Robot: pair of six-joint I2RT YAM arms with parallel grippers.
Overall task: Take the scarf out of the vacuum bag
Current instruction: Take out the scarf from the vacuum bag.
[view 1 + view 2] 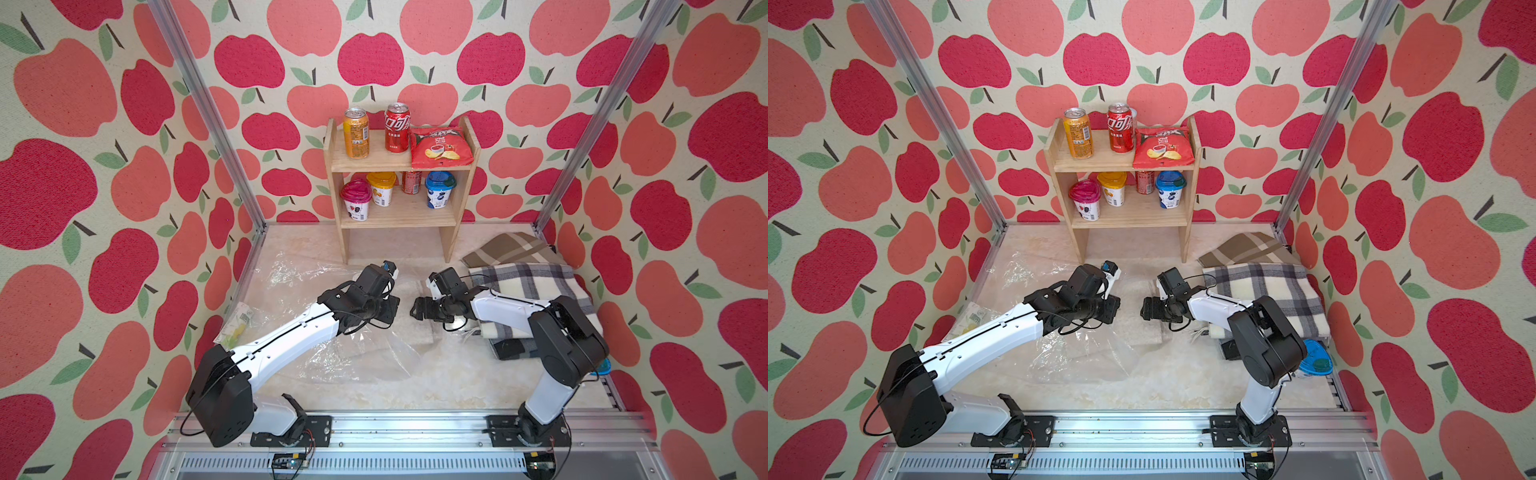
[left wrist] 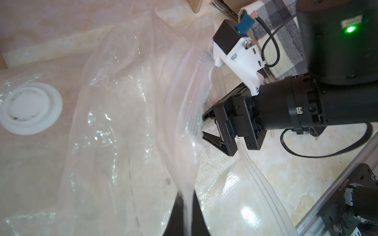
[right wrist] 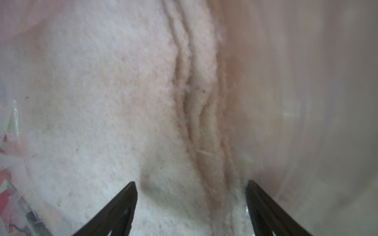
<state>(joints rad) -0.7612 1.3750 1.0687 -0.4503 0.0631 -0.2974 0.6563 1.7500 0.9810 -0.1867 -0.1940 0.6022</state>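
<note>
The vacuum bag [image 1: 361,357] [image 1: 1084,357] is a large clear sheet lying across the left and middle of the table, and its round white valve [image 2: 30,111] shows in the left wrist view. My left gripper [image 1: 392,309] [image 2: 187,202] is shut on the bag's upper lip and holds the film [image 2: 126,122] raised. The scarf [image 3: 122,92] is cream, fuzzy and folded, and lies inside the bag's mouth [image 1: 422,332]. My right gripper [image 1: 417,311] [image 3: 190,183] is open, reaching into the mouth, with its fingers either side of the scarf's folded edge and apart from it.
A wooden shelf [image 1: 399,166] with cans, a chip bag and yogurt cups stands at the back. A grey-and-cream plaid cloth [image 1: 536,291] lies on a brown plaid one [image 1: 511,249] at the right. A small clear bag [image 1: 239,324] with green-and-white bits lies at the left wall.
</note>
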